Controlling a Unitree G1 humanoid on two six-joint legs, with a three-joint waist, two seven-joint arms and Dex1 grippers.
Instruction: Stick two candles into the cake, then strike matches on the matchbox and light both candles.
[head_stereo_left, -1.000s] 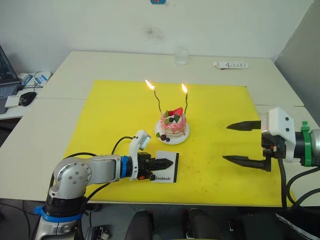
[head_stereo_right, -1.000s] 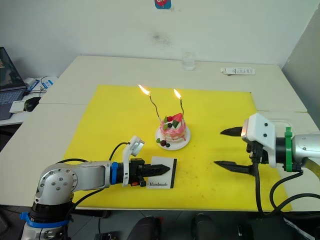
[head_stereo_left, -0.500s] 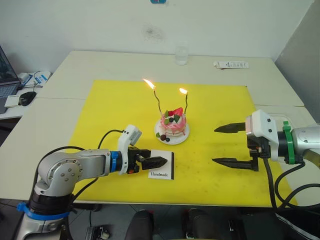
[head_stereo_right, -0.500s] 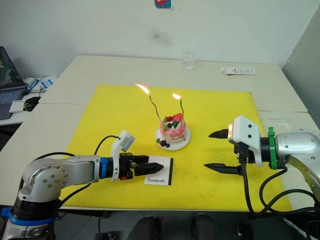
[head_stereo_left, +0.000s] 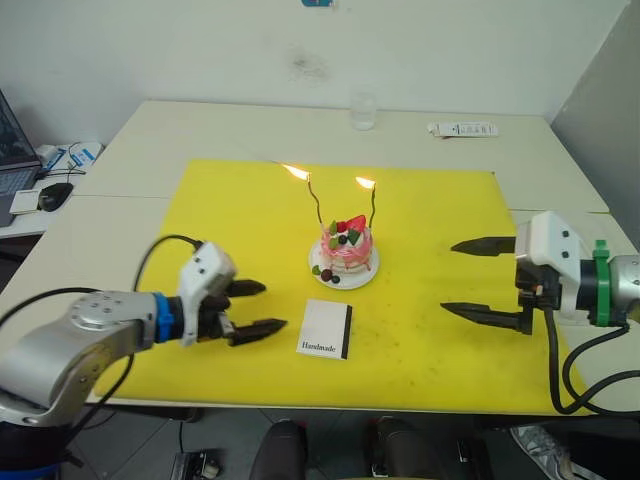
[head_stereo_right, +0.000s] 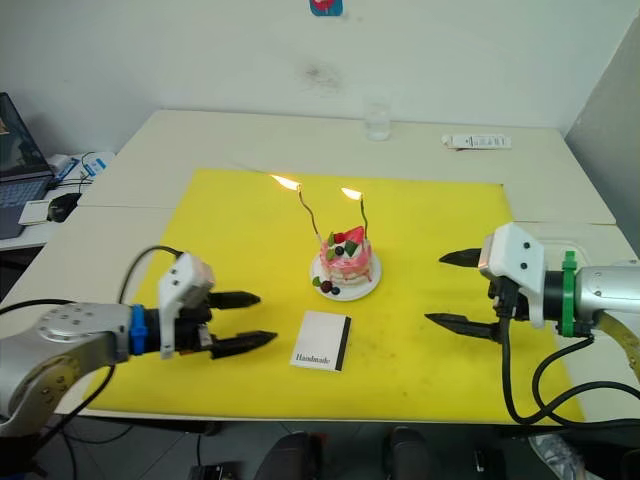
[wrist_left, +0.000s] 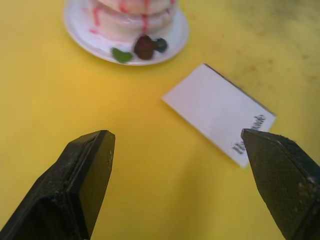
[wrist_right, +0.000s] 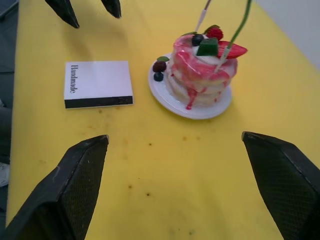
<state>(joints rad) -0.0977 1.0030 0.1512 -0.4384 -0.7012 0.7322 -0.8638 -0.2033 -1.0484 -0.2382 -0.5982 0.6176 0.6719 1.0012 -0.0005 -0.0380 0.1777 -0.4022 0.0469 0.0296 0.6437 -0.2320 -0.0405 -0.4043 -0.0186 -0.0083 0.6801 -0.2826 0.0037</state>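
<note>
Burning side by side, both candles stand upright in the cake, each w/ a small flame at the tip, so the last step of the task looks done.

Left hand hovers low over the yellow mat, fingers spread wide, nothing between them. Matchbox lies flat just ahead of its fingertips, apart from them, "Handmade" print facing up. Cake on its white plate sits further ahead of that hand and off to its inner side, beyond the box.

Right hand hangs over the mat's opposite half, fingers likewise wide apart and empty. From its wrist view the cake is straight ahead between the two fingers, the box off to one side of it, left hand's fingertips beyond the box.

No matches can be made out on the mat or in either hand; too thin to tell if any lie there.

Judgement: task is at its end, approx. complete, both wicks lit and box set down. Next move likely calls for little more than drawing both arms back clear of the flames, keeping low and wide so no finger brushes the thin candles or nudges the plate. Main risk: a sweep near the cake could tip a candle or snuff a flame. A glass and a remote rest on the table well beyond the mat.
</note>
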